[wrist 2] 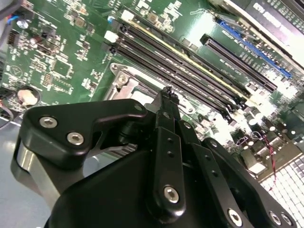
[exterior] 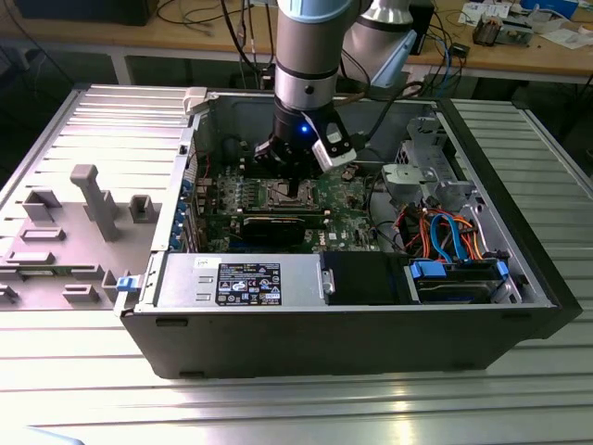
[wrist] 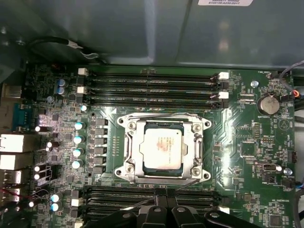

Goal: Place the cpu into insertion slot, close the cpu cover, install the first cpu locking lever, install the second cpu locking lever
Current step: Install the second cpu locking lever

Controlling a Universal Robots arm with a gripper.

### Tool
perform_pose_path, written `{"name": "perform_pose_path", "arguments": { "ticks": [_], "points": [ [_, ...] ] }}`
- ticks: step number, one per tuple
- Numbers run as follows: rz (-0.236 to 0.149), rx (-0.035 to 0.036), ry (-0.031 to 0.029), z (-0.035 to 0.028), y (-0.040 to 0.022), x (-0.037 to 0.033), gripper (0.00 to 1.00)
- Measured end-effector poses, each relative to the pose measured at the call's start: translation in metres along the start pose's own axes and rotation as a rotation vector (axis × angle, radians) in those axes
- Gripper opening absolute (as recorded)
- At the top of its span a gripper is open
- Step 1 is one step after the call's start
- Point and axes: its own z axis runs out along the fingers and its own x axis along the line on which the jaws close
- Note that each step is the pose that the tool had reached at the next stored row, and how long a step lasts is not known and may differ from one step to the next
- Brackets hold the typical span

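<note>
Exterior view first: an open computer case [exterior: 278, 306] lies on a ribbed metal table [exterior: 278, 408], with the robot arm [exterior: 310, 56] reaching down into it over the green motherboard [exterior: 347, 195]. Beside the case, toward the exterior view's left, lies a grey plastic panel [exterior: 65, 232]. Inside the case, blue and orange cables [exterior: 445, 232] run near the drive bay.

On the motherboard [wrist: 237, 142] in the first wrist view, long black memory slots [wrist: 152, 85] flank the insertion slot [wrist: 130, 124]. The cpu cover [wrist: 192, 147] lies flat over it, framing the cpu [wrist: 161, 148], which sits seated in the socket with its silvery top showing through the cut-out. Thin wire levers run along the socket's edges.

The gripper [wrist: 166, 209] hangs just beside the socket, above the near memory slots; its black fingers [wrist 2: 166, 114] look drawn narrowly together, holding nothing.
</note>
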Motion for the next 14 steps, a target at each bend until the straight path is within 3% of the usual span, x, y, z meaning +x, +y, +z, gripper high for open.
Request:
{"name": "perform_pose_path", "arguments": {
  "ticks": [2,8,12,14],
  "points": [
    [-0.003,-0.0012,0.0029,0.0009,-0.0004,0.0032,0.11],
    [-0.006,-0.0012,0.0033,0.0067,-0.0023,0.0181,0.11],
    [-0.007,-0.0018,0.0034,0.0123,-0.0075,0.0228,0.11],
    [-0.007,-0.0034,0.0033,0.0151,-0.0132,0.0236,0.11]
  ]
}}
